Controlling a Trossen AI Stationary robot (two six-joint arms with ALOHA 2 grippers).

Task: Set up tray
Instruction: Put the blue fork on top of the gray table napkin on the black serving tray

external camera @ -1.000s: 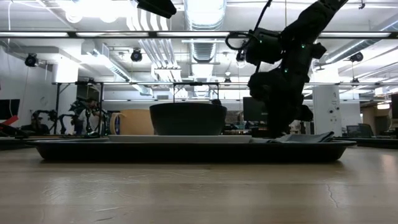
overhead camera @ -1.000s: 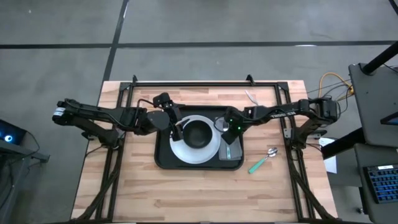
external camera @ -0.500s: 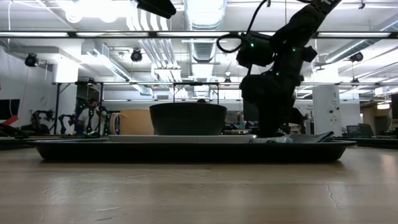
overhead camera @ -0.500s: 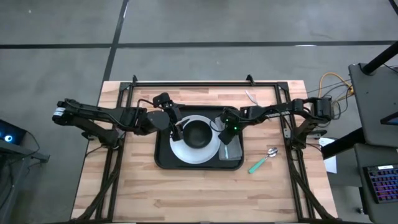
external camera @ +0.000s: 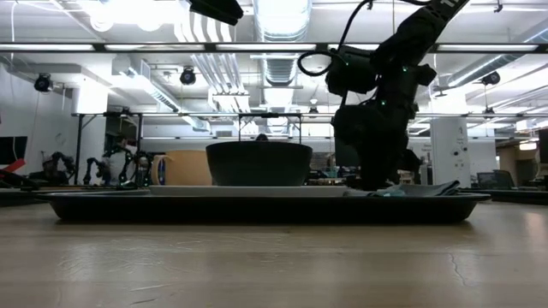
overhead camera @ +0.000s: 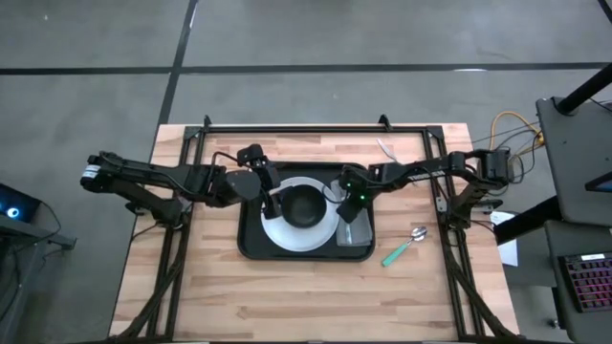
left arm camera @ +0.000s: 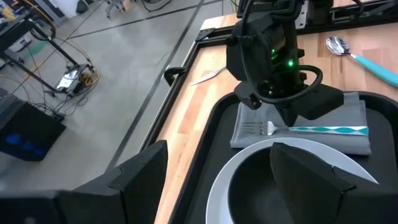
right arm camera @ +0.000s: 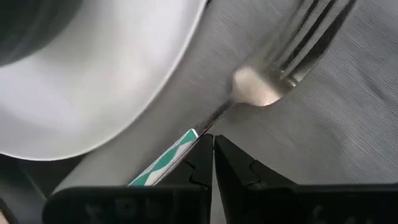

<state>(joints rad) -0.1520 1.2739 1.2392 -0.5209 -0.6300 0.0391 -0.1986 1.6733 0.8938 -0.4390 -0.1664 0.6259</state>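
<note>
bright ceiling lights (external camera: pixel 128 13) glare, silhouetting the low view.

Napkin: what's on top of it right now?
A fork with a teal-patterned handle lies on the grey napkin, beside the white plate. The shut right gripper covers part of the handle.

Fork (right arm camera: pixel 273 74) tines cut off at the right wrist view's edge; right pincer (overhead camera: pixel 346 203) hides napkin (overhead camera: pixel 356 232) top.
</note>
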